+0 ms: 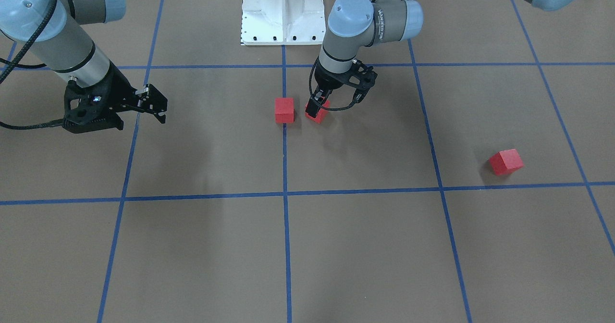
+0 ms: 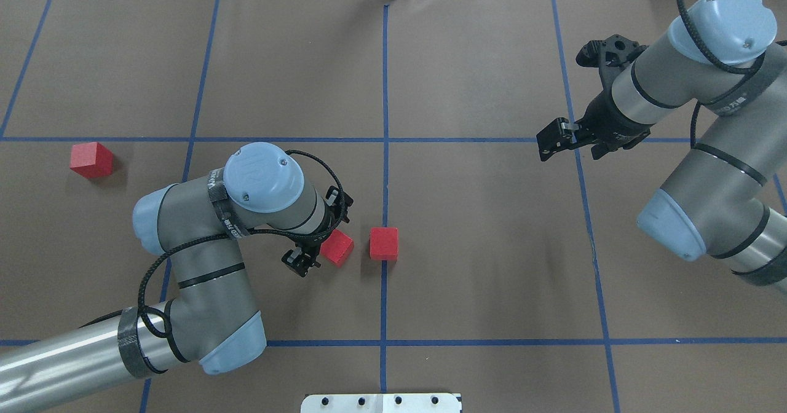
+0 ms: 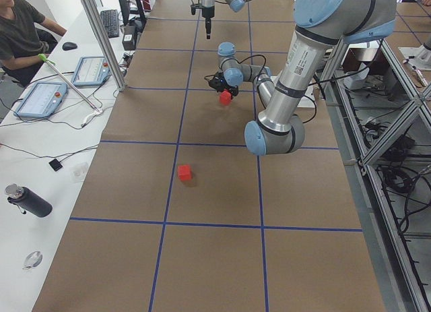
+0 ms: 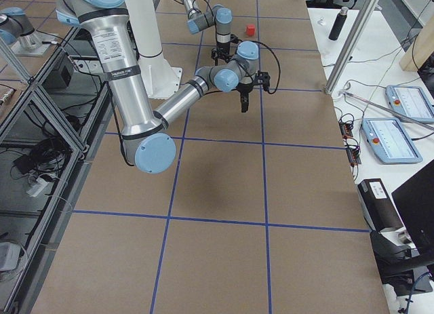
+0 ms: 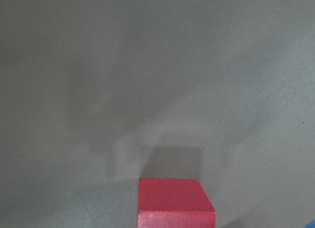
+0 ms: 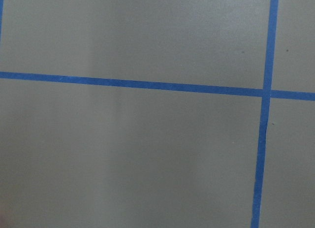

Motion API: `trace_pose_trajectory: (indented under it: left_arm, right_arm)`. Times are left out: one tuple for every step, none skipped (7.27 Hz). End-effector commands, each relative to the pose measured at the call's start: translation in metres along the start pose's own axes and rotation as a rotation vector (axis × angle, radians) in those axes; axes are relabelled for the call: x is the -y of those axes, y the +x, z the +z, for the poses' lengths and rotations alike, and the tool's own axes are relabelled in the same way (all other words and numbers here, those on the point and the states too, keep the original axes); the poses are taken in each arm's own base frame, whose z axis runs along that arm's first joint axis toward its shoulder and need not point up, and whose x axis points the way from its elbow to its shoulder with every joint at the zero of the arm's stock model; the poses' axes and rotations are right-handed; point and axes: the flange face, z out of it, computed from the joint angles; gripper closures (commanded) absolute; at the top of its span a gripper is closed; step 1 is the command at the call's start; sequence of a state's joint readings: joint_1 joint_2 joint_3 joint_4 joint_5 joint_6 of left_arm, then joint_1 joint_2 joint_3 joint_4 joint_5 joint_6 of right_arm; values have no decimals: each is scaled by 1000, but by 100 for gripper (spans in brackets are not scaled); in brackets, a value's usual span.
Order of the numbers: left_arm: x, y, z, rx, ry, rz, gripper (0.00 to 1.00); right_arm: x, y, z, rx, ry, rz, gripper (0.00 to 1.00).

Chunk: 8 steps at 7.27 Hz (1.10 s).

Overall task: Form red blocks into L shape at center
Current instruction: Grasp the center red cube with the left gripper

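Note:
Three red blocks lie on the brown centre surface (image 1: 336, 164). One red block (image 1: 284, 110) (image 2: 383, 243) sits on the middle blue tape line. My left gripper (image 1: 318, 107) (image 2: 326, 247) points down and is open over a second red block (image 1: 322, 115) (image 2: 338, 248), turned askew, just beside the first with a small gap. The left wrist view shows one red block (image 5: 174, 202) at its bottom edge. The third red block (image 1: 505, 162) (image 2: 91, 159) lies far off on my left side. My right gripper (image 1: 160, 107) (image 2: 551, 139) is open and empty, above a tape line.
The white robot base plate (image 1: 282, 13) (image 2: 381, 402) stands at the table's near edge by the middle line. The right wrist view shows only brown surface and crossing blue tape (image 6: 263, 92). An operator and tablets are beyond the far table edge (image 3: 40, 89).

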<state>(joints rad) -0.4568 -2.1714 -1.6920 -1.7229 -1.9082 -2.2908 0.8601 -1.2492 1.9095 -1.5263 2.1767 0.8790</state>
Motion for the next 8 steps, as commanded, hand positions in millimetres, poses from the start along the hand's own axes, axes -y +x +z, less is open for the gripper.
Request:
trace_pose_trajectory:
  left_arm:
    - [-1,7,9,7,13,-3,6]
    - [0,7,10,9,16,-4,36]
    - [0,8,9,6,17,-1,99]
    - [1,8,8,5,17,19,100]
    - [12,19,-7,-21,21,19,100]
    - [20,30,-19,-40,30,102,100]
    - [37,43,-29,-56,54,249,100]
    - [39,49,-31,-57,63,420,100]
  right_arm:
    - [1,3,4,-7,-5,5,0]
    - [1,3,4,-7,-5,5,0]
    - [1,2,4,-6,-6,5,0]
    - [1,3,4,-7,-5,5,0]
    - [1,1,4,-6,-5,3,0]
    - [2,0,4,-5,-4,2,0]
    - [2,-2,3,-1,-3,0,0]
    - [2,-3,2,1,-2,-1,0]
